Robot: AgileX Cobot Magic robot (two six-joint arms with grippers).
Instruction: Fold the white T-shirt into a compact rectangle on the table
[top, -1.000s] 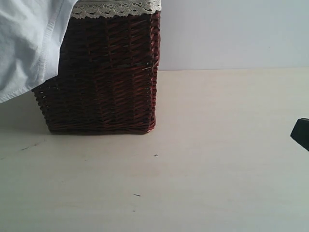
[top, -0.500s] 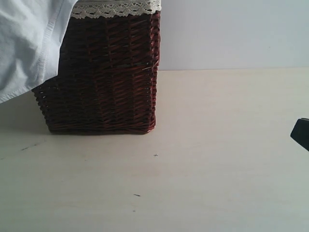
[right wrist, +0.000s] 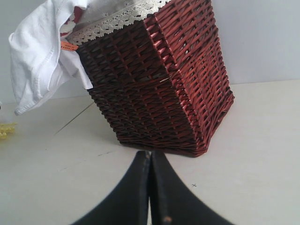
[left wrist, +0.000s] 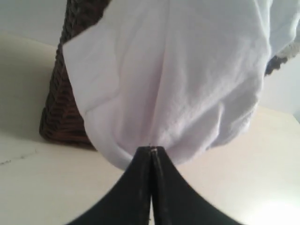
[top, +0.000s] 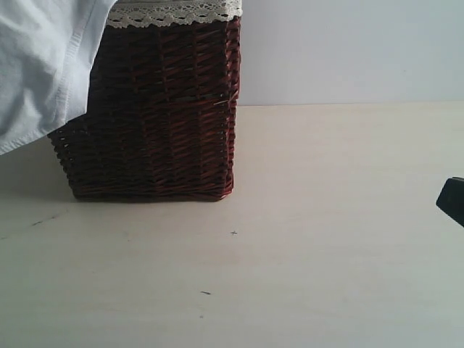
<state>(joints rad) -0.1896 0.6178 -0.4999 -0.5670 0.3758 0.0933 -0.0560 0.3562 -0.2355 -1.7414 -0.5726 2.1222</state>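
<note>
The white T-shirt (left wrist: 173, 79) hangs out of the wicker basket and down its side, above the table (top: 326, 254); it also shows in the exterior view (top: 40, 65) and the right wrist view (right wrist: 40, 61). A bit of red shows at the basket's mouth (right wrist: 77, 14). My left gripper (left wrist: 151, 149) is shut, its tips lined up with the shirt's lowest fold but standing back from it, with nothing between them. My right gripper (right wrist: 150, 153) is shut and empty, high over the table in front of the basket's corner. Only its black edge (top: 451, 201) shows in the exterior view.
The dark red-brown wicker basket (top: 156, 109) with a lace trim (top: 174, 12) stands at the back left of the table. Something small and yellow (right wrist: 4, 130) lies at the table's far side. A pale wall rises behind the table.
</note>
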